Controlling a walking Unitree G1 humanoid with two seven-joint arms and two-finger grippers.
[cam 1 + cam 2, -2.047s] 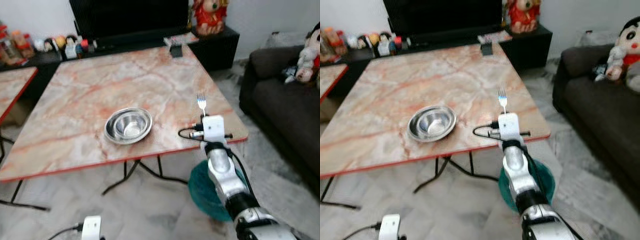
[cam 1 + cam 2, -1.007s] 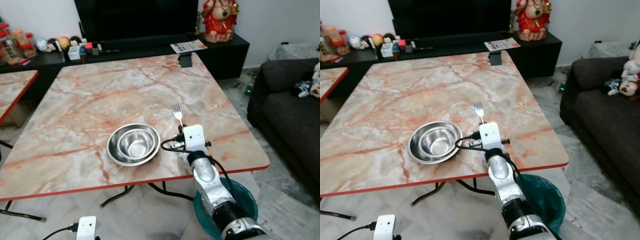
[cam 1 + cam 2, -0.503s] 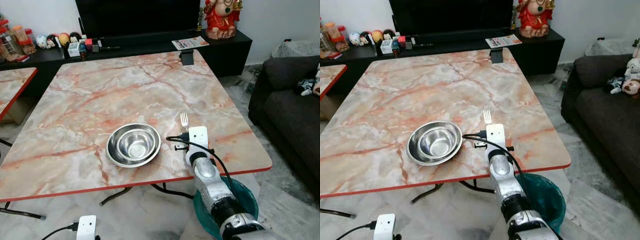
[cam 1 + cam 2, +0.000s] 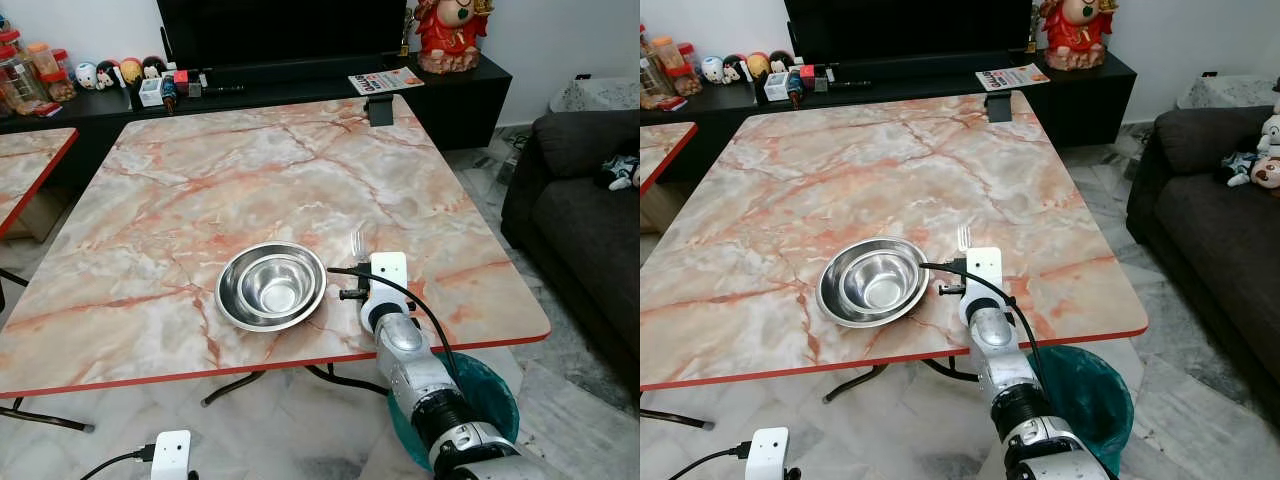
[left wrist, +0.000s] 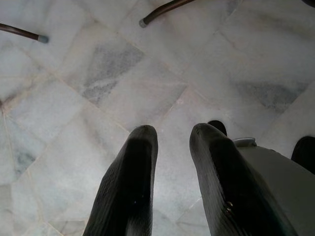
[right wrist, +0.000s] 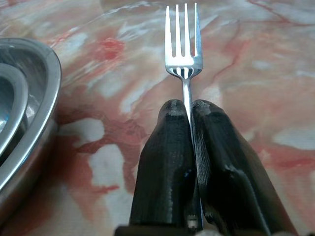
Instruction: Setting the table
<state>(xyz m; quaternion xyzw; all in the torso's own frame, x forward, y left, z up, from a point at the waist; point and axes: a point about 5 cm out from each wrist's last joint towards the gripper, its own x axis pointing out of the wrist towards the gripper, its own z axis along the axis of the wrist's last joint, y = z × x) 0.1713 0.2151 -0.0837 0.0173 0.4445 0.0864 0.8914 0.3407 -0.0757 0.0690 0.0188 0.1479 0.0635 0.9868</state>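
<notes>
Pinching the fork [image 6: 184,64] nearly level, right pincer [image 6: 189,110] over the table [image 4: 180,190] beside the bowl [image 4: 272,285]

- Tables, marble-pattern, red-edged: two, a main table [image 4: 200,190] and a second table [image 4: 25,175] at the far left.
- Bowls, steel: two, an outer bowl [image 4: 235,300] and a nested inner bowl [image 4: 275,285].
- Forks: one, the fork [image 6: 184,59] (held in the right gripper [image 6: 189,115]).
- Bins, teal: one, the bin [image 4: 490,385].
- Sofas, dark: one, the sofa [image 4: 585,215].
</notes>
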